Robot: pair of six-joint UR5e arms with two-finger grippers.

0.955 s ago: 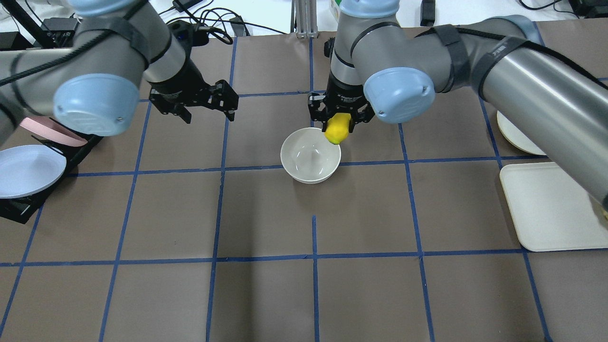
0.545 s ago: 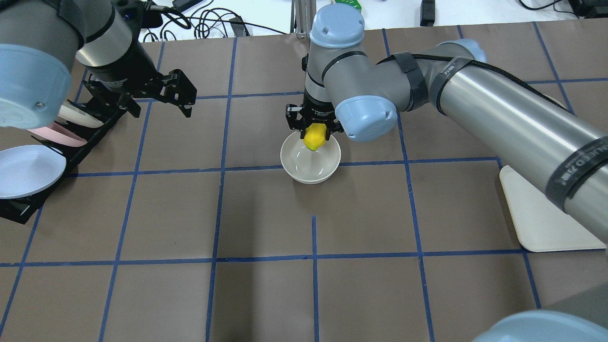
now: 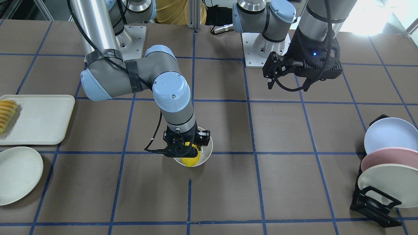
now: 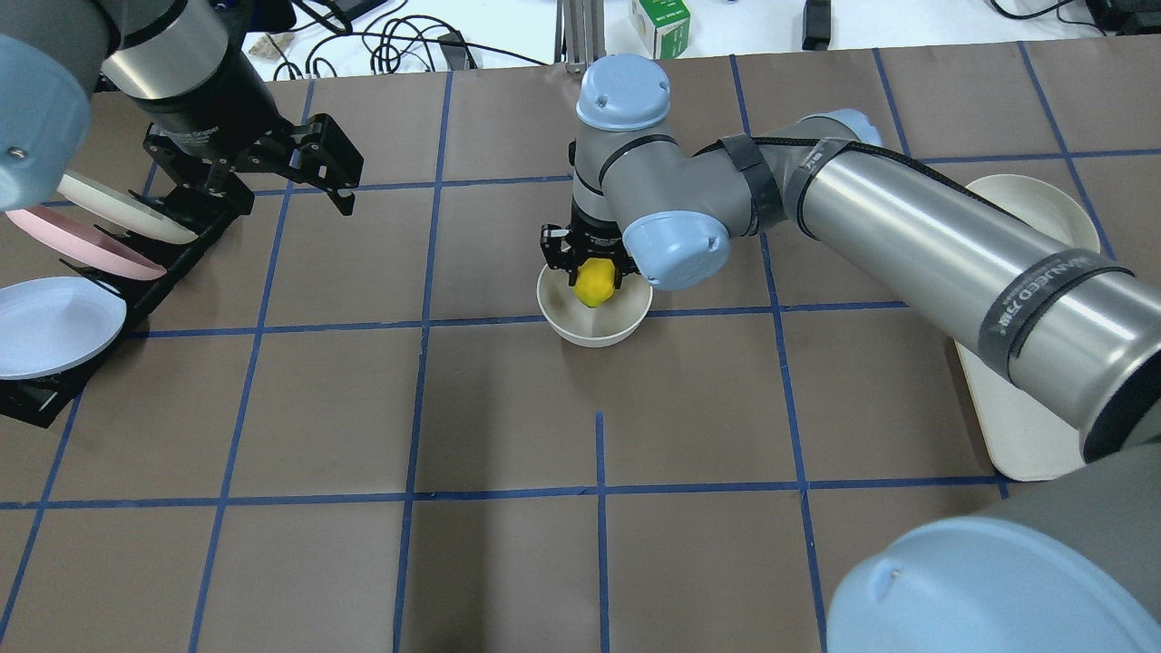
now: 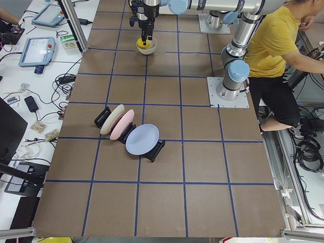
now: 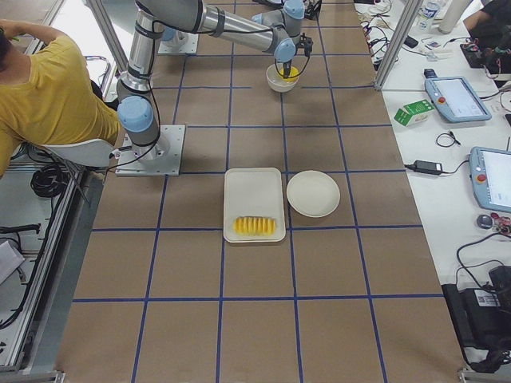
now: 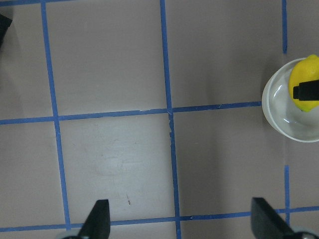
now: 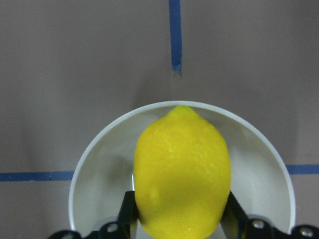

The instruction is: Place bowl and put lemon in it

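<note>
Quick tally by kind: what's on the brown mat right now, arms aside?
bowl: 1
lemon: 1
racked plates: 3
flat plate: 1
tray: 1
ridged bread roll: 1
rack: 1
Total: 9

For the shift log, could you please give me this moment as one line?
right end effector: shut on lemon, over bowl | left end effector: open, empty | bowl: upright on table | lemon: not yet released

white lettering on arm band (image 4: pixel 1041 304), illegible
</note>
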